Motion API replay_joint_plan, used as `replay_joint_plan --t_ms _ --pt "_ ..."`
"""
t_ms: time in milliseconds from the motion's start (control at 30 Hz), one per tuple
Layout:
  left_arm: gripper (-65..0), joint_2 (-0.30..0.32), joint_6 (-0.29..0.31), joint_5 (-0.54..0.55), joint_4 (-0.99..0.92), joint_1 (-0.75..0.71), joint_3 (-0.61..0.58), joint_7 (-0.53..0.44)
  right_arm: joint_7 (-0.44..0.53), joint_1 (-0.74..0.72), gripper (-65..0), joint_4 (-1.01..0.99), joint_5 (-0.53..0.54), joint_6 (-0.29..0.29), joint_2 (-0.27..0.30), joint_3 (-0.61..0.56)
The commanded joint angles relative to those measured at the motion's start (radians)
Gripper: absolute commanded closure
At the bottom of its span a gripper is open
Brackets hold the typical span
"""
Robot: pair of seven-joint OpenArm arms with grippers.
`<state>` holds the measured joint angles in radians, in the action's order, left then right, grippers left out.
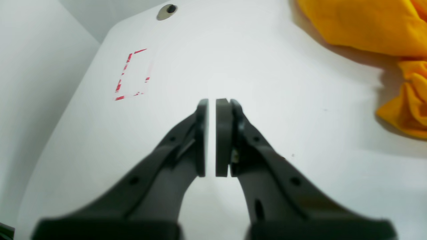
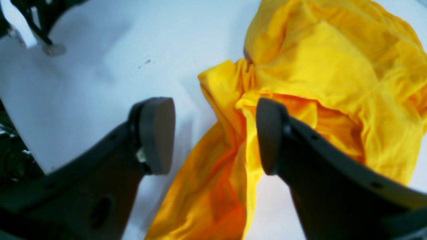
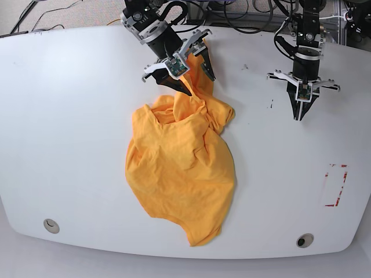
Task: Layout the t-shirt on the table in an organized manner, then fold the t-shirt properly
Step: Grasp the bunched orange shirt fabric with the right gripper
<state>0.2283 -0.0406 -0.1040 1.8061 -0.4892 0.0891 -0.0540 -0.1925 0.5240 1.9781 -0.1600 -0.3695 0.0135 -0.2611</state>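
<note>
White surface point(image 3: 69, 116) with the orange t-shirt point(image 3: 182, 174) crumpled around its middle, bottom hem reaching the near edge. Right gripper point(image 3: 188, 72) sits at the shirt's far end, jaws spread wide with a ridge of fabric between them. Left gripper point(image 3: 300, 110) hangs clenched over bare surface, holding nothing.

Two black arms point(image 3: 305, 35), white-bracketed wrists (dark grey gripper point(image 1: 211, 136) pads)

T-shirt point(image 3: 182, 174): soft matt cloth. Table point(image 3: 69, 116): smooth, faintly glossy. End effector pads point(image 2: 156, 133): matt.
</note>
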Motion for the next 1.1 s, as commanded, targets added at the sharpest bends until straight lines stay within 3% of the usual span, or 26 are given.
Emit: replay_joint_plan --t_ms 0,233,1067 --pt "-3.1 0.024 0.02 -0.001 0.024 0.004 0.01 -0.03 -0.015 -0.018 -32.3 0.017 0.009 0.02 -0.002 -0.004" --pt "-3.1 0.027 0.026 0.0 0.025 0.004 0.011 -0.03 -0.06 -0.052 -32.7 0.017 0.006 0.085 -0.017 -0.002" --pt "-3.1 0.029 0.026 0.0 0.027 0.002 0.013 -0.031 -0.094 -0.052 -32.0 -0.104 0.003 0.091 -0.013 0.006"
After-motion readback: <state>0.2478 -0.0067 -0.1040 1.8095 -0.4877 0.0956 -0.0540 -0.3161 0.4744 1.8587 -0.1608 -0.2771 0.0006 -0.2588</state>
